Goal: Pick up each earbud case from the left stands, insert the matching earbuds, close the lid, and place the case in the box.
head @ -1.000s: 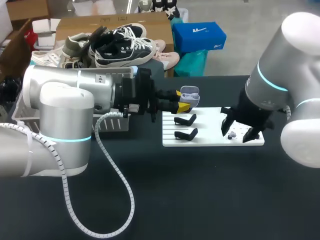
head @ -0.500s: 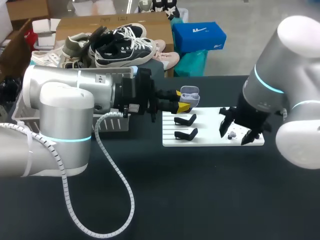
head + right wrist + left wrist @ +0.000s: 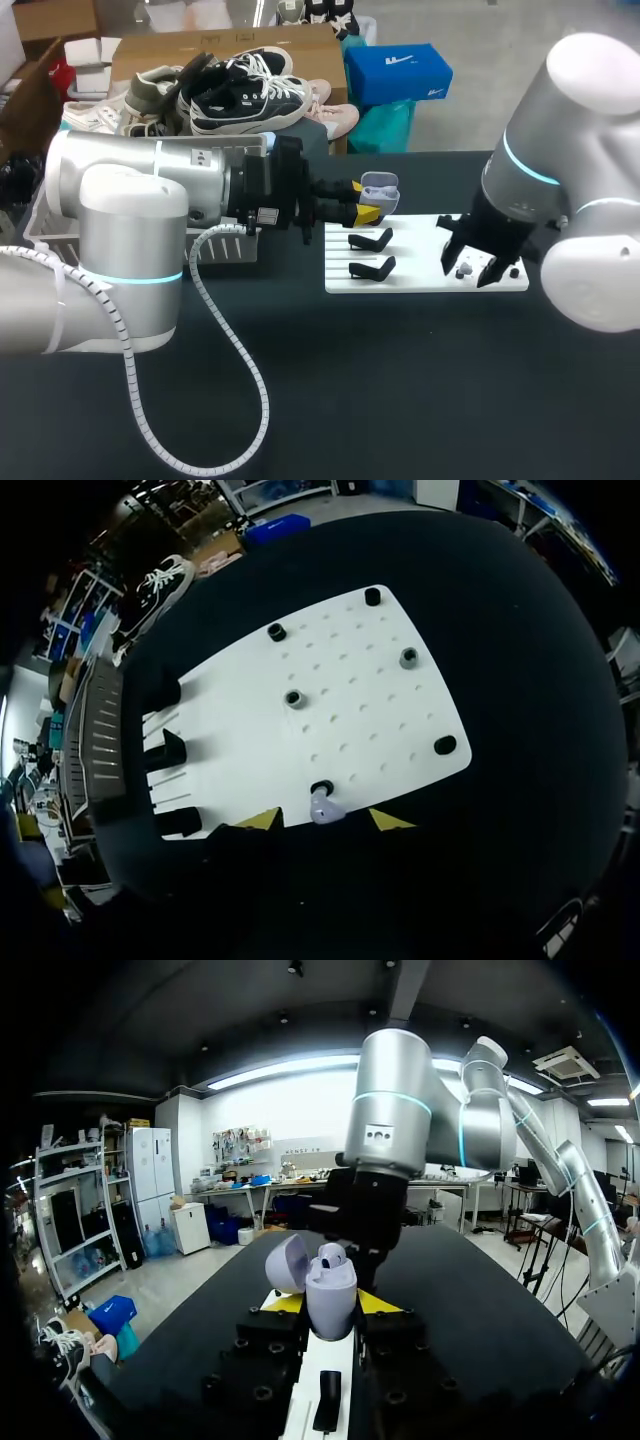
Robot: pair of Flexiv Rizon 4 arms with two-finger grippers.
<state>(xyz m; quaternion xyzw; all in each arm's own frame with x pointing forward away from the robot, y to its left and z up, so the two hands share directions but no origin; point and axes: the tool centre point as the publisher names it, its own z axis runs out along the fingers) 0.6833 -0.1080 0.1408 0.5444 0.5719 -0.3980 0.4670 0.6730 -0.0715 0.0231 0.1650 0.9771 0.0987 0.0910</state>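
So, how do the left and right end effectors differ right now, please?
The left end effector is shut on the lilac earbud case, lid open; the right end effector is open, holding nothing. The left lies level; the right points down over a lilac earbud on the white board. Both have yellow tips.

The black table (image 3: 330,400) is lit evenly from above, and little is reflected by its matt surface. Soft highlights are seen on the left arm (image 3: 130,190) and right arm (image 3: 590,120) (brightest on the rounded joints). A pale sheen is caught on the lilac earbud case (image 3: 330,1295). Short shadows are thrown beside the black stands (image 3: 165,750) on the bright white board (image 3: 350,710). The board under the right gripper (image 3: 325,822) is brightly lit.
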